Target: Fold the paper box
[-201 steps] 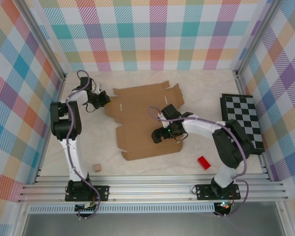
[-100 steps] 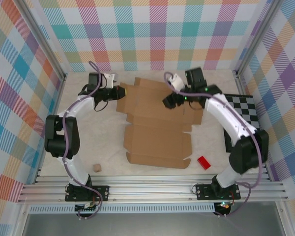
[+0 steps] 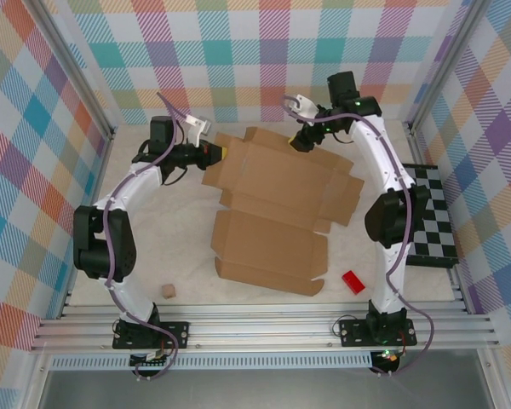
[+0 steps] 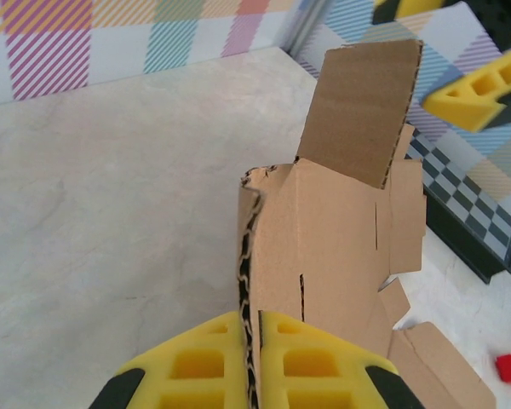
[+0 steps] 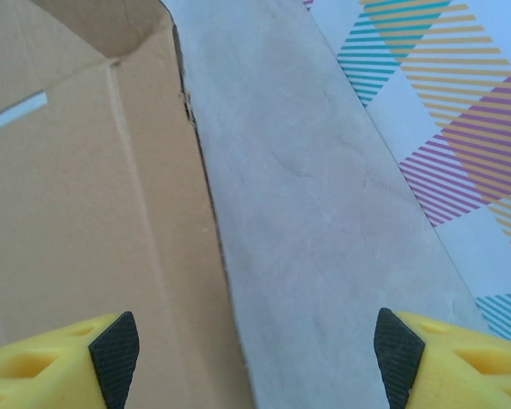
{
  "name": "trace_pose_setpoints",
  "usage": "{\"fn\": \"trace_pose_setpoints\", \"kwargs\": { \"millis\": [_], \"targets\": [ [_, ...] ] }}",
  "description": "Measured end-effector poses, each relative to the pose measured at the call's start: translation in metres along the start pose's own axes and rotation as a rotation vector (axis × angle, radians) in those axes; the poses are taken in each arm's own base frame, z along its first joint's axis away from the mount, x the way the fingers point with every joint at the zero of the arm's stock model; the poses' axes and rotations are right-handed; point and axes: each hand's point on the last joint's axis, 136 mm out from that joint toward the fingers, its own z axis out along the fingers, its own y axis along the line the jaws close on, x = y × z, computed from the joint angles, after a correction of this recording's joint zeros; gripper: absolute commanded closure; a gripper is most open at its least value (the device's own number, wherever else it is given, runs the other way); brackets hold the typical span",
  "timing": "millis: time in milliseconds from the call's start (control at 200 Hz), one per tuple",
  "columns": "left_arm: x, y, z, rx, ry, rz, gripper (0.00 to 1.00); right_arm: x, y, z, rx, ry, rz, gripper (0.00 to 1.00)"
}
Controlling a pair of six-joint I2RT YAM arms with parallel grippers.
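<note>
- Top external view: the left gripper [image 3: 211, 152] pinches the paper box [image 3: 272, 213] at its far left corner.
- The paper box's far side is up off the table [image 3: 179, 247] between the two grippers.
- The right gripper [image 3: 301, 141] is wide open at the box's far right edge.

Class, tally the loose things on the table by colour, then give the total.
Brown: 1, the paper box
Tan: 1, the small cube
Red: 1, the small block
Black and white: 1, the checkerboard
Total: 4
</note>
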Motion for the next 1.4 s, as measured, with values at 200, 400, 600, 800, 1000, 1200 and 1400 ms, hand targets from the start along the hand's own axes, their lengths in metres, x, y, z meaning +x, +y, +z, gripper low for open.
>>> {"fn": "trace_pose_setpoints", "kwargs": {
  "millis": [200,400,600,800,1000,1200,1400],
  "targets": [
    [-0.002,-0.016,-0.008,0.042,-0.014,0.086,1.00,0.012,0.006,-0.008,-0.064,-0.019,-0.051,0.28],
    [0.001,-0.021,-0.008,0.062,-0.022,0.108,1.00,0.040,0.034,0.003,-0.185,0.004,-0.028,0.35],
    [-0.002,-0.032,-0.008,0.081,-0.034,0.154,1.00,0.041,0.053,0.000,-0.258,-0.019,-0.017,0.62],
    [-0.005,-0.029,-0.014,-0.013,-0.050,0.208,1.00,0.022,0.070,-0.024,-0.300,-0.071,-0.025,0.86],
    [-0.008,-0.014,-0.017,-0.134,-0.062,0.237,0.98,0.011,0.085,-0.043,-0.337,-0.105,-0.020,1.00],
    [-0.019,-0.012,-0.018,-0.167,-0.097,0.255,0.67,0.007,0.087,-0.047,-0.339,-0.113,-0.017,1.00],
    [-0.030,-0.005,-0.028,-0.252,-0.135,0.242,0.38,-0.001,0.083,-0.059,-0.288,-0.103,0.017,1.00]
  ]
}}
